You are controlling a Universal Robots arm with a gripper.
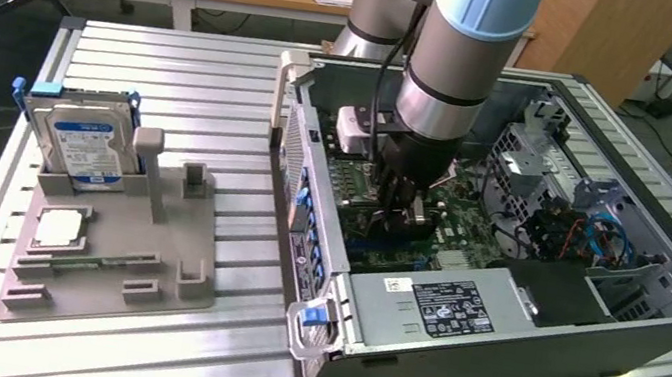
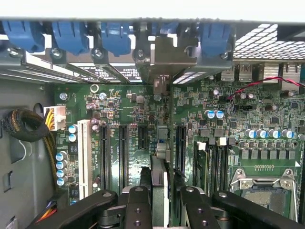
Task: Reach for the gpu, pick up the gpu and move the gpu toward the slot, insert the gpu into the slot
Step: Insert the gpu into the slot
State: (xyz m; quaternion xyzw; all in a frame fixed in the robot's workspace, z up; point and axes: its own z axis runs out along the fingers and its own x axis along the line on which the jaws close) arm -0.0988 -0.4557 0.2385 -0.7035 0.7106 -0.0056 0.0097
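Ribbed aluminium tabletop (image 1: 190, 85) carrying an open grey steel computer case (image 1: 470, 362). Inside, green motherboard (image 2: 267, 143) with long black expansion connectors. Black-fingered pincer (image 2: 159, 183) clamped on the gpu (image 2: 159, 181) — thin dark card held edge-on, upright, metal bracket (image 2: 164, 59) at the case's rear wall — directly over the slot (image 2: 159, 143).
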